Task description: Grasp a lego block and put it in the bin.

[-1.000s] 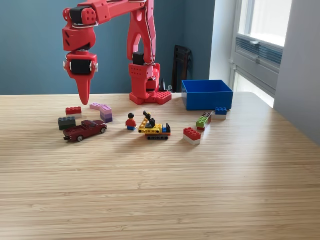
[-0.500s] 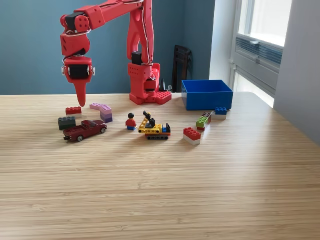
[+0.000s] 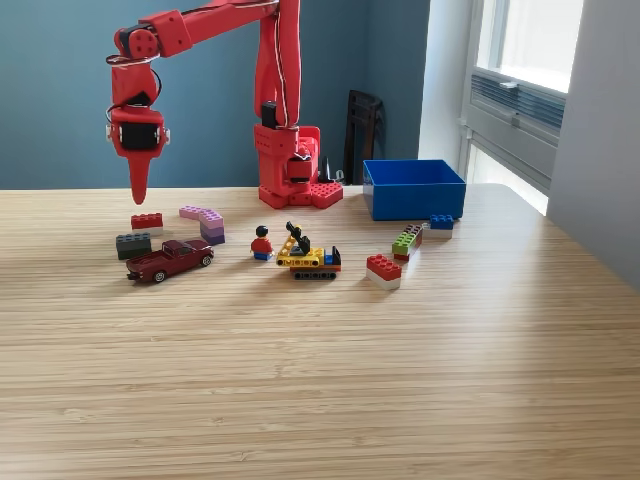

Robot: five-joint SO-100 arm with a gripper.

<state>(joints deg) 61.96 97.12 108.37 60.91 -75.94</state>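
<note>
Exterior view. The bin (image 3: 414,187) stands on the wooden table (image 3: 320,380) at the exterior view's right, just beside the red robot base (image 3: 296,178); its interior is hidden by the near wall, so any contents cannot be told.

Lego pieces lie in a loose row across the table. From the exterior view's left: a red block (image 3: 147,221), a dark grey block (image 3: 133,245), a dark red toy truck (image 3: 169,259), a pink and purple angled piece (image 3: 205,222), a minifigure (image 3: 262,242), a yellow tracked vehicle (image 3: 308,257), a red-and-white block (image 3: 383,270), a green-and-brown strip (image 3: 406,241) and a blue block (image 3: 441,224) near the bin's front corner.

The gripper (image 3: 136,188) hangs point-down above the red block, apart from it. Its jaws appear pressed together, grasping nothing.

A blue wall runs behind; a window (image 3: 525,60) is at the exterior view's right. The near half of the table is bare wood.
</note>
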